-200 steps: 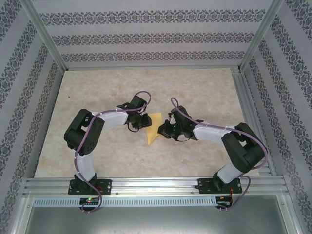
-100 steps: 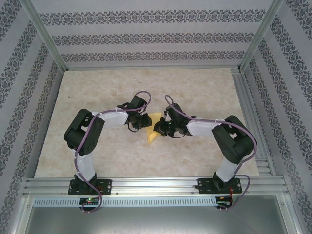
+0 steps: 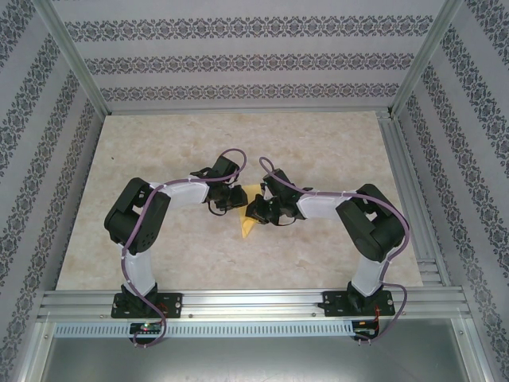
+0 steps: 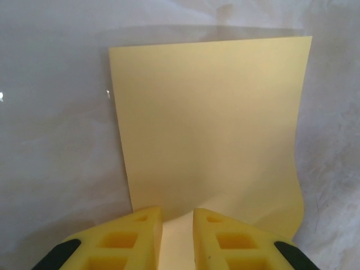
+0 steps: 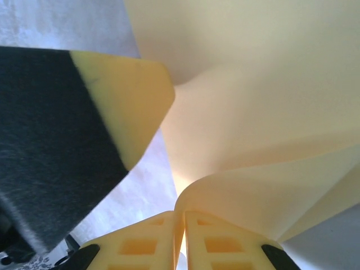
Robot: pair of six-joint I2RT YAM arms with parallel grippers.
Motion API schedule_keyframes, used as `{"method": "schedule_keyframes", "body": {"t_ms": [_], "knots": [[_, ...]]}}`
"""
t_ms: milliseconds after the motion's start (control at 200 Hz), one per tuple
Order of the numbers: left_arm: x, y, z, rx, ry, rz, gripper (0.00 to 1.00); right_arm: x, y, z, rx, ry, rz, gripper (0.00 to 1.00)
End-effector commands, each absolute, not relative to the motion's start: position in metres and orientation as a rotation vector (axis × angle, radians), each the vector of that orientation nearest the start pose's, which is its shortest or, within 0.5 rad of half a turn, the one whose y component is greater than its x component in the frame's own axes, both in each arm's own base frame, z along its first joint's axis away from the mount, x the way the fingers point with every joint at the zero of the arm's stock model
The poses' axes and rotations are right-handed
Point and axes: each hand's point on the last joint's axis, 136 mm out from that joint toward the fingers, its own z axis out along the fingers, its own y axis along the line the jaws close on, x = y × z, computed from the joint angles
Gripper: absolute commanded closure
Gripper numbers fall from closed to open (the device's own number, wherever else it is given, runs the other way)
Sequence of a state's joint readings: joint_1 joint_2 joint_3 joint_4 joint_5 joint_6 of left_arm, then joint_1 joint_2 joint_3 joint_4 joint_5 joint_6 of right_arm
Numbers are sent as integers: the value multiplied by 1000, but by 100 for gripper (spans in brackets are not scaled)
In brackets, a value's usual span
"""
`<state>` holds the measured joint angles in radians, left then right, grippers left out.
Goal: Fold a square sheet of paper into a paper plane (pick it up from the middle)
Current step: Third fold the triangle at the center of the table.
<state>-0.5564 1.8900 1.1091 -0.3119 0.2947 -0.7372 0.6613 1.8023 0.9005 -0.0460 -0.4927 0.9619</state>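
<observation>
- From the top camera, both arms reach in and meet mid-bench (image 3: 159, 151) over the square sheet of paper (image 3: 247, 225). The left fingers (image 3: 229, 199) are on its left side and the right fingers (image 3: 256, 212) on its right. A yellow point pokes toward the near edge, and the rest hides under the black wrists, so neither grip reads from here.
- On the left wrist camera, the left fingers (image 4: 140, 242) stand a narrow slot apart with nothing visibly pinched. They sit at the left side of the sheet (image 4: 208, 124), which curls up on its right. That looks like an anchor against sliding. The frame cuts off their bases.
- On the right wrist camera, the right fingers (image 5: 146, 244) are clamped together on a curled-up flap of the sheet (image 5: 253, 112), probably ready to carry it over into a fold. A left finger (image 5: 135, 90) looms alongside. The flap's far end runs out of frame.
</observation>
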Motion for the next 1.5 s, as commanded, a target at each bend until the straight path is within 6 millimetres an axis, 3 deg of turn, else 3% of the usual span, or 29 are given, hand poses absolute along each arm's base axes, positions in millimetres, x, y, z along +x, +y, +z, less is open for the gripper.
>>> {"method": "schedule_keyframes", "body": {"t_ms": [0, 230, 1499], "knots": [[338, -267, 26, -142, 2836, -761, 77, 278, 317, 29, 185, 2829, 1121, 87], [337, -267, 25, -146, 2839, -765, 77, 288, 319, 29, 263, 2773, 1168, 87], [334, -267, 23, -152, 2843, -774, 77, 291, 315, 12, 302, 2809, 1107, 86]]}}
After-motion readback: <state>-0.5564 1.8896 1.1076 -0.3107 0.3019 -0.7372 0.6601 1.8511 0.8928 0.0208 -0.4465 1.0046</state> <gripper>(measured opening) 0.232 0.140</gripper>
